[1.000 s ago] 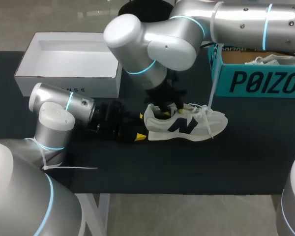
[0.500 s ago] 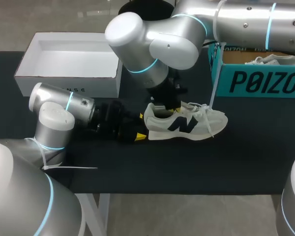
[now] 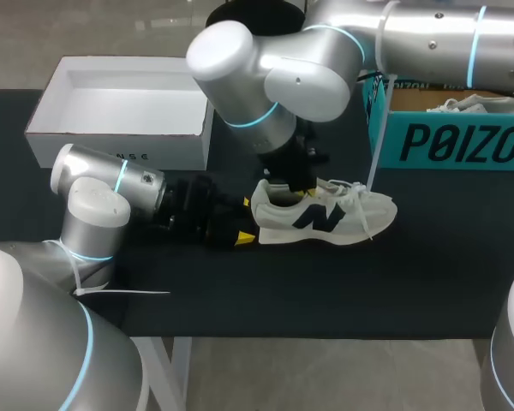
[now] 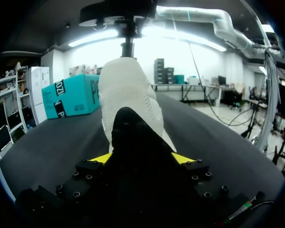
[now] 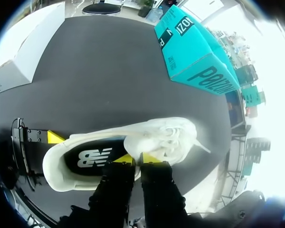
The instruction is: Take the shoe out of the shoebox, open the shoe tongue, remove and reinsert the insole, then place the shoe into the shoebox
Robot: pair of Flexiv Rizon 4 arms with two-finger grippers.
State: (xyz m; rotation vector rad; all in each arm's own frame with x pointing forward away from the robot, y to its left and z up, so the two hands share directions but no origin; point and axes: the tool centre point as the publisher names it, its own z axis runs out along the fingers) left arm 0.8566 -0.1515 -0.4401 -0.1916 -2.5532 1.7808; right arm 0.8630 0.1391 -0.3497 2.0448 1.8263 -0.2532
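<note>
A cream sneaker (image 3: 343, 218) with a dark side logo lies on the black table, toe toward the right. My left gripper (image 3: 244, 221) comes in low from the left, and its yellow tips flank the heel (image 4: 128, 95) on both sides, shut on it. My right gripper (image 3: 301, 187) reaches down from above into the shoe's mouth. In the right wrist view its fingers (image 5: 137, 158) are pinched together on the tongue (image 5: 154, 137) at the collar edge. The dark insole (image 5: 92, 156) with a white logo shows inside the shoe. Loose laces trail off the toe side.
An open white shoebox (image 3: 111, 135) stands at the back left. A teal box (image 3: 445, 141) holding another pale shoe stands at the back right, close to the sneaker's toe. Bare black table lies in front of the shoe.
My right gripper's fingers have closed together at the tongue and the arm has shifted slightly right. The left gripper and the shoe have stayed put.
</note>
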